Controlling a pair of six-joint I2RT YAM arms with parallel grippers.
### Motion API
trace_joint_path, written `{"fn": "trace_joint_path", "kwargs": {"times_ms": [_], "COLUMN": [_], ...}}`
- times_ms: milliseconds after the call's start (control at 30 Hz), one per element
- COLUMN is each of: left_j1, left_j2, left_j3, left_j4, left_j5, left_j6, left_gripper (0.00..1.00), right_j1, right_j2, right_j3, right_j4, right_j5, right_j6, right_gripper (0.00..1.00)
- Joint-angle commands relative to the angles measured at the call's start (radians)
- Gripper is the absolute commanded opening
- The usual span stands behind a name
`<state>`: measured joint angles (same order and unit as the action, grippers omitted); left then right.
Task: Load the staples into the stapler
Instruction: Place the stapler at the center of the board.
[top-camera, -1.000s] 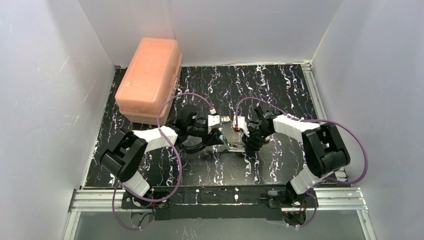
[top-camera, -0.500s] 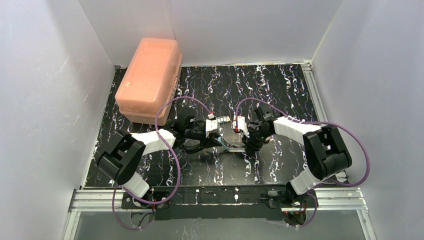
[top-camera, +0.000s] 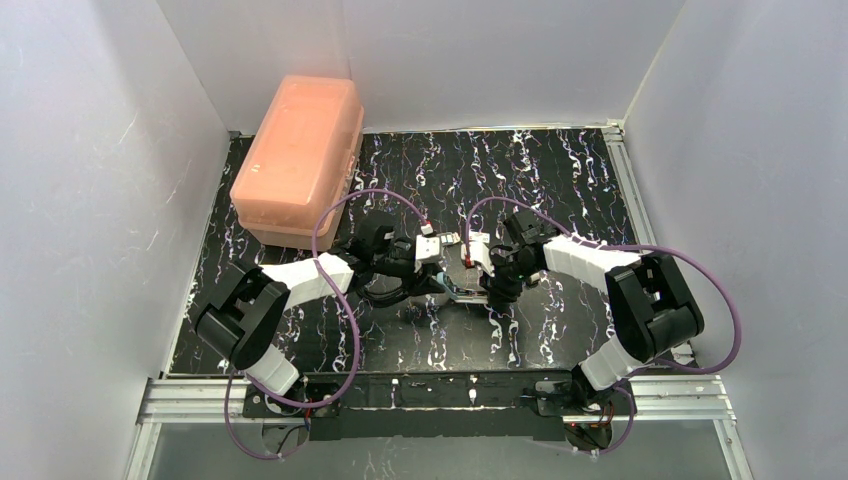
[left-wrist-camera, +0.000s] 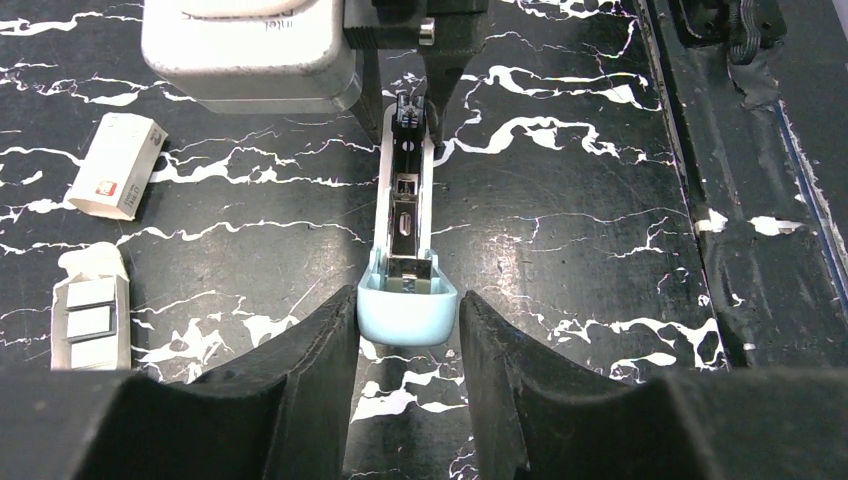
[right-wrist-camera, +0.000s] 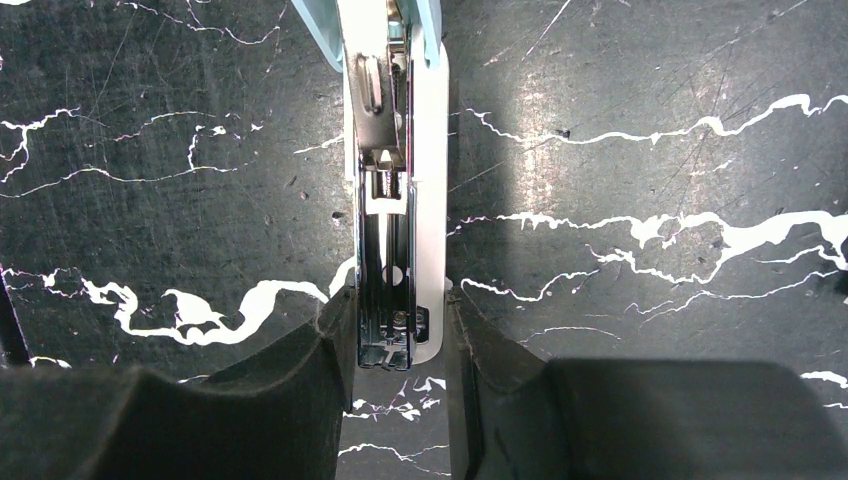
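The stapler (left-wrist-camera: 405, 215) stands open at a slant on the black marbled table, between the two arms (top-camera: 463, 291). Its light-blue end sits between the tips of my left gripper (left-wrist-camera: 408, 305), whose jaws stand open with a hair of space on each side. My right gripper (right-wrist-camera: 398, 300) is shut on the stapler's (right-wrist-camera: 392, 200) other end, pressing the silver channel and white base. The staples (left-wrist-camera: 92, 322), silvery strips in a small tray, lie on the table behind the stapler. A small white block (left-wrist-camera: 115, 178) with a red mark lies to the right of them.
An orange lidded plastic box (top-camera: 300, 160) stands at the back left. White walls close in the table on three sides. A metal rail (top-camera: 440, 395) runs along the near edge, and another rail (top-camera: 625, 170) runs along the right side.
My left gripper's jaws have eased apart around the stapler's blue end. The left arm has shifted slightly; the right gripper keeps its hold.
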<state>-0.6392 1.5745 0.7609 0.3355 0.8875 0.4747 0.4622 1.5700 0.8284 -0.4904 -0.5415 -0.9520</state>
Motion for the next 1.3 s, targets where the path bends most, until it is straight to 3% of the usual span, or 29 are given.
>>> {"fn": "trace_joint_path", "kwargs": {"times_ms": [0, 367, 633, 1000, 1267], "left_j1": [-0.011, -0.015, 0.009, 0.03, 0.042], "left_j2": [-0.01, -0.026, -0.063, -0.107, -0.143], "left_j3": [0.022, 0.019, 0.037, 0.051, 0.154], "left_j4": [-0.042, -0.049, -0.093, -0.158, -0.405], "left_j5": [0.007, -0.016, -0.055, -0.049, -0.119], "left_j6": [0.023, 0.027, 0.034, 0.053, 0.103], "left_gripper": [0.4, 0.56, 0.69, 0.78, 0.8], "right_j1": [0.007, 0.015, 0.014, 0.015, -0.001], "right_j2": [-0.003, 0.02, 0.058, 0.038, -0.125], "right_j3": [-0.012, -0.006, 0.024, 0.047, 0.057], "right_j4": [0.018, 0.017, -0.024, -0.046, -0.046], "right_j5": [0.06, 0.067, 0.076, 0.099, 0.141], "right_j6": [0.01, 0.009, -0.014, -0.008, 0.127], "right_gripper": [0.17, 0.22, 0.47, 0.6, 0.7]}}
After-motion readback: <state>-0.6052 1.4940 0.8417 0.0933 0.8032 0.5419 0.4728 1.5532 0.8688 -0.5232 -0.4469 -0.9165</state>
